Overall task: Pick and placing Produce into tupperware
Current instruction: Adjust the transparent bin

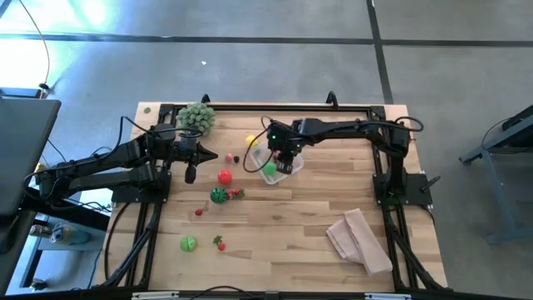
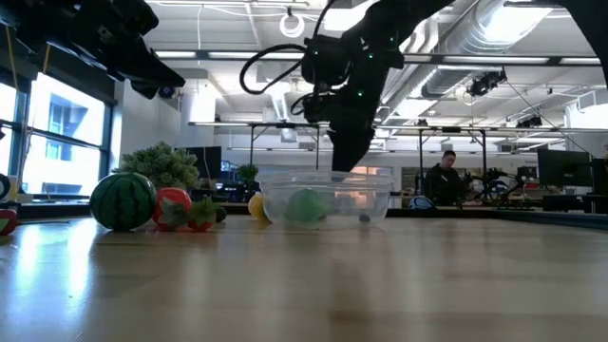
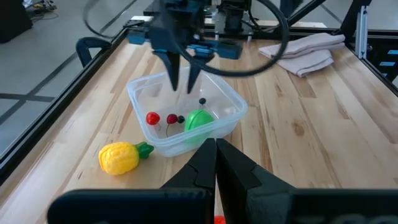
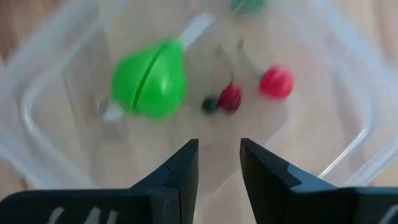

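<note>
The clear tupperware (image 1: 287, 169) stands on the table's far middle. It holds a green pear (image 4: 149, 78), two red cherries (image 4: 277, 82) and a small dark berry (image 4: 209, 104). My right gripper (image 4: 219, 162) points down over the tupperware's inside (image 3: 140, 93). It is open with nothing between its fingers. A yellow toy fruit (image 3: 119, 157) lies on the wood beside the tupperware. More produce lies toward the left: a red tomato (image 1: 225, 177), a small watermelon (image 1: 218, 195) and a green apple (image 1: 188, 243). My left gripper (image 3: 216, 163) is shut and hangs above the table at the left (image 1: 208, 156).
A pale-green spiky plant (image 1: 196, 117) stands at the far left corner. A tan folded cloth (image 1: 358, 240) lies at the near right. Black frame rails (image 1: 250, 107) run along the table's edges. A person (image 2: 446, 176) sits in the room behind the table.
</note>
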Controlling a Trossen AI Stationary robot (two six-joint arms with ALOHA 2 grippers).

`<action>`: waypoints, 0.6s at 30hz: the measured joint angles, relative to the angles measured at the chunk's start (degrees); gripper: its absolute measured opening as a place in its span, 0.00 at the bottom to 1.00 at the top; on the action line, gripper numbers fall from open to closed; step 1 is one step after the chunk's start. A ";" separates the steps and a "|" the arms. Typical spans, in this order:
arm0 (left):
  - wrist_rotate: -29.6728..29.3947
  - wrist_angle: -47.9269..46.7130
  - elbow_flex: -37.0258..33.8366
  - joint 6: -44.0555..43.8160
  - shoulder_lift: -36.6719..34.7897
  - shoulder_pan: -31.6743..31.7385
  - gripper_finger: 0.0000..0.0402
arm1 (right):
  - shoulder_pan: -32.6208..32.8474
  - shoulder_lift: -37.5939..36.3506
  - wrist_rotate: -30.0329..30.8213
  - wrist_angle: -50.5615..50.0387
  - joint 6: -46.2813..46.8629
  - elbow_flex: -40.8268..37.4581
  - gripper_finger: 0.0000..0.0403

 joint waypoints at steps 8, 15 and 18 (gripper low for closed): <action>0.01 -0.01 0.00 0.01 0.00 0.00 0.00 | 3.83 0.05 3.67 -4.84 0.70 -0.02 0.27; 0.01 0.01 0.00 -0.01 0.01 -0.01 0.00 | 6.52 0.05 3.91 -8.44 2.53 -0.02 0.27; 0.01 0.01 0.00 0.00 0.00 -0.01 0.00 | 7.53 0.05 4.16 -10.15 3.95 -0.02 0.27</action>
